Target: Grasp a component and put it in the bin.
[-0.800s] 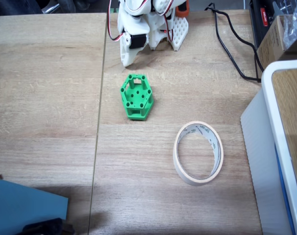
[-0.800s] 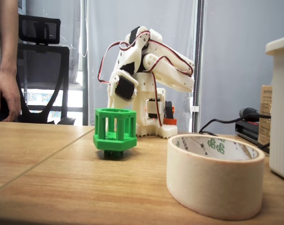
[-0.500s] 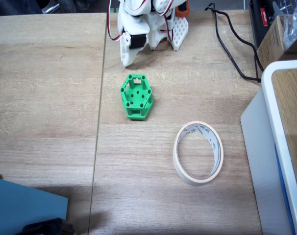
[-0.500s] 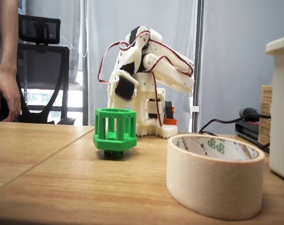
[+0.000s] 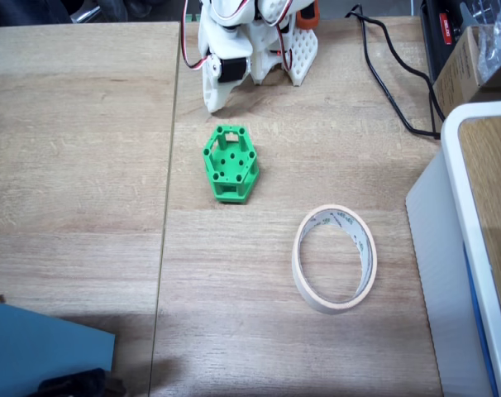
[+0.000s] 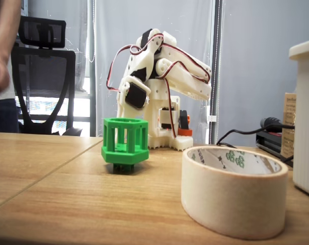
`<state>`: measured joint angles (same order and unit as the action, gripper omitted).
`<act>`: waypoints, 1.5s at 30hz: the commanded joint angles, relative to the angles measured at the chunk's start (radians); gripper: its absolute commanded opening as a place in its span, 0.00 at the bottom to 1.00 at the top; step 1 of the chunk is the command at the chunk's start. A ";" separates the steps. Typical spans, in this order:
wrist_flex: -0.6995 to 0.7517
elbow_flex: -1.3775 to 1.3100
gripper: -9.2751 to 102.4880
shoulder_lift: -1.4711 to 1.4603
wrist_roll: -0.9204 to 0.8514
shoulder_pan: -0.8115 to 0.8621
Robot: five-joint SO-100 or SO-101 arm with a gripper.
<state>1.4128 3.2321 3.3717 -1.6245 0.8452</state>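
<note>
Component [image 5: 229, 164], green hex block w/ holes + cut-outs, sits upright on the tabletop [image 5: 85, 165], free, nothing touching it. In a fixed view from above it lies just below the folded white arm [image 5: 234, 50], i.e. straight out in front of the base, near but apart. In a fixed view from table level the component [image 6: 125, 145] stands in front of the arm [image 6: 159, 76], slightly left of it. No real long axis: hex, roughly as wide as tall, so approach angle looks free; flat side pairs prob. best for the pinch.

Tool [image 5: 217, 98]: tucked down at the arm's front, holds nothing; how far open, can't tell, jaws not clearly visible.

Bin [image 5: 335, 258], the cream tape ring, lies flat, empty, down-right of component from above, well apart. Bin [image 6: 233, 189] nearest the low camera.

Judgement: reach not begun; next move = extend fwd + drop over component, then swing toward the ring.
</note>
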 commanded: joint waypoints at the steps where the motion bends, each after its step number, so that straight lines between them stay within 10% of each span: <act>1: 0.020 0.012 0.08 -0.002 0.012 0.000; 20: 0.008 -0.020 0.08 -0.003 -0.003 -0.002; 45: 0.006 -0.749 0.08 -0.104 0.009 -0.233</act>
<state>1.4297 2.5710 3.3456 -1.6245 0.6750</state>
